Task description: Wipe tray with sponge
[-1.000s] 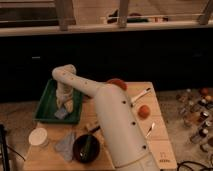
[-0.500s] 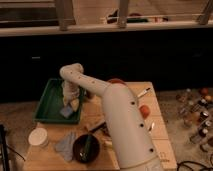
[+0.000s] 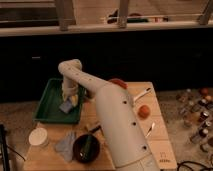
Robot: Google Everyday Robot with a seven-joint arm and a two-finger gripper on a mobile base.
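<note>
A green tray (image 3: 47, 107) lies on the left part of the wooden table. A blue-grey sponge (image 3: 67, 106) rests on the tray floor near its right wall. My gripper (image 3: 70, 98) points down into the tray, shut on the sponge and pressing it against the tray. The white arm (image 3: 112, 120) runs from the bottom of the view up and left to the tray, hiding the middle of the table.
A white cup (image 3: 38, 136), a grey cloth (image 3: 65, 145) and a dark bowl (image 3: 86, 148) with a utensil sit in front of the tray. An orange (image 3: 144, 111), cutlery (image 3: 141, 94) and a red object (image 3: 118, 82) lie right of the arm. Bottles (image 3: 197, 112) stand beyond the table's right edge.
My gripper and the sponge have moved together toward the far right part of the tray, and the arm has swung with them.
</note>
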